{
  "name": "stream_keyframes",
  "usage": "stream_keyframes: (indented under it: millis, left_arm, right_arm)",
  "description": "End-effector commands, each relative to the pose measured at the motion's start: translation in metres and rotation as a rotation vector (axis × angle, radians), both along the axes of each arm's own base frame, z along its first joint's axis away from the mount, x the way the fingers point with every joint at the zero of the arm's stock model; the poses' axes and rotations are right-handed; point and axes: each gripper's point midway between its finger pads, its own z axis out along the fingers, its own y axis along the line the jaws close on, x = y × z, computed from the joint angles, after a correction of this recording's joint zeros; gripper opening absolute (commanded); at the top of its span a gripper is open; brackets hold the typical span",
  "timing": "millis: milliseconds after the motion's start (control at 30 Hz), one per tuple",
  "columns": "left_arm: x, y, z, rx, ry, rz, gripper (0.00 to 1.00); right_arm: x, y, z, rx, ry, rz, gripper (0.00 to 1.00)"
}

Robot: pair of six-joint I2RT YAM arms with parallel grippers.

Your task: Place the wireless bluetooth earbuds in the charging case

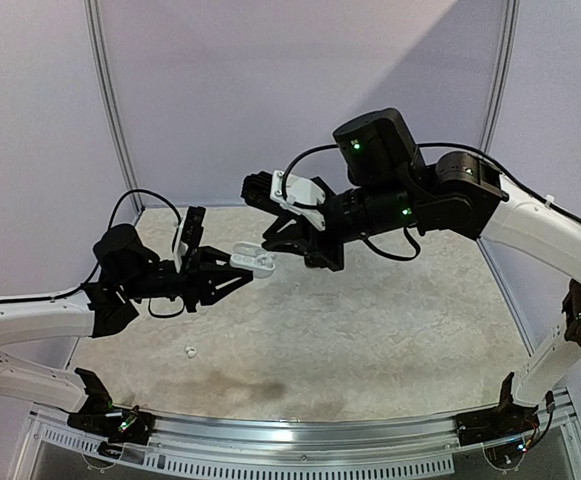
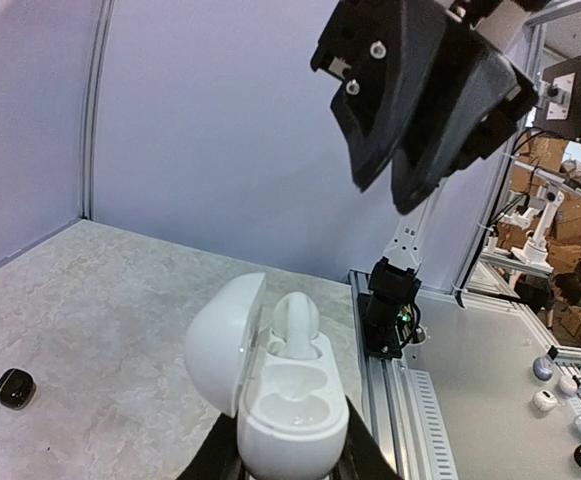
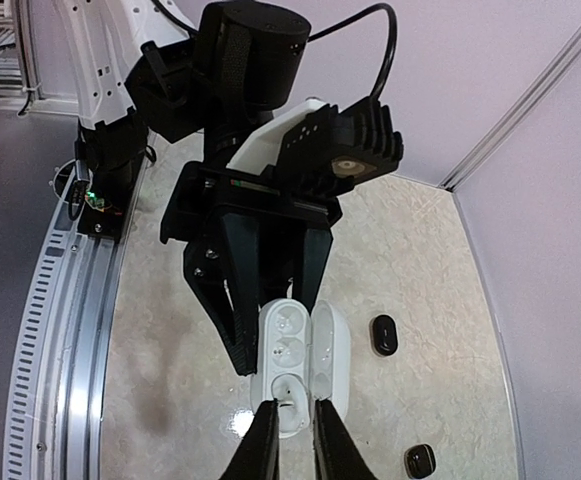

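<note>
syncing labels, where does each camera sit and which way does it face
Top external: above and behind, looking down on the table; left arm and right arm show.
Left wrist: on the left arm, looking along the left gripper at the open charging case it clamps.
Right wrist: on the right arm, looking down past the right gripper at that case.
Shared: the case, in all three.

The right end effector [image 2: 382, 195] hangs close above the charging case [image 2: 290, 425]; its raised lid [image 2: 225, 340] walls one side, a white earbud [image 2: 295, 315] fills one pocket, the other pocket stands open
</note>
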Motion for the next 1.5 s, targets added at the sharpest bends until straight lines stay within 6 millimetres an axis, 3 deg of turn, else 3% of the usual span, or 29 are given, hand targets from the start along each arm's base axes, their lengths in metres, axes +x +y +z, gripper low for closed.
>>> stream_keyframes:
  millis: [0, 167, 467, 933, 1167, 1467]
  left_arm:
    - [0.002, -0.001, 0.000, 0.004, -0.001, 0.009, 0.00]
    - [0.002, -0.001, 0.000, 0.006, -0.003, 0.011, 0.00]
    - [0.002, -0.001, 0.000, 0.005, -0.005, 0.009, 0.00]
    - [0.002, -0.001, 0.000, 0.004, -0.015, 0.012, 0.00]
    - [0.003, 0.001, 0.005, -0.015, -0.017, 0.026, 0.00]
    - [0.010, 0.003, 0.012, -0.032, -0.024, 0.061, 0.00]
  right_arm:
    - [0.000, 0.003, -0.008, 0.028, 0.066, -0.020, 0.10]
    - [0.007, 0.006, -0.026, 0.003, 0.094, -0.066, 0.11]
    - [0.021, 0.005, -0.028, -0.001, 0.064, -0.119, 0.14]
    - [0.019, 0.007, -0.048, -0.053, 0.104, -0.095, 0.11]
    - [0.021, 0.002, -0.070, -0.101, 0.125, -0.108, 0.11]
    - [0.011, 0.004, -0.073, -0.080, 0.165, -0.066, 0.05]
